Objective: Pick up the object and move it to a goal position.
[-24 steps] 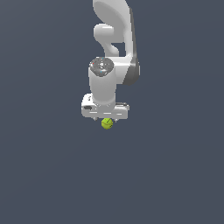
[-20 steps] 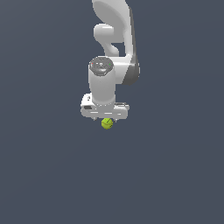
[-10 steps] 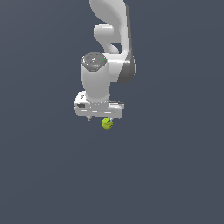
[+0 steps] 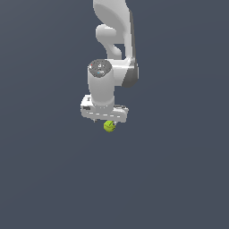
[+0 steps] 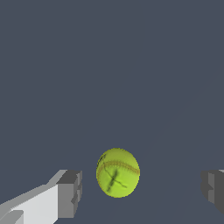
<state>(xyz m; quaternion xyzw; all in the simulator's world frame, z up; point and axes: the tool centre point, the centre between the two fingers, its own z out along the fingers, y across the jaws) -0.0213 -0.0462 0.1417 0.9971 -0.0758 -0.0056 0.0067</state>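
Flat grey-blue ground fills both views. Over the last second the gripper [image 4: 104, 120] has shifted toward the exterior view's left, its fingers [image 5: 70, 193] spread wide. The ball [image 5: 117, 172] sits between them, untouched and nearer one finger, so centring probably comes before closing.

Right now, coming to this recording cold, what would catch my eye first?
The yellow-green ball, the only spot of colour against the flat dark grey ground. In the wrist view it sits between the two fingertips, with gaps on both sides, so the gripper is open and not yet on it. In the exterior view the white arm hangs from the top of the frame, its gripper directly over the ball.
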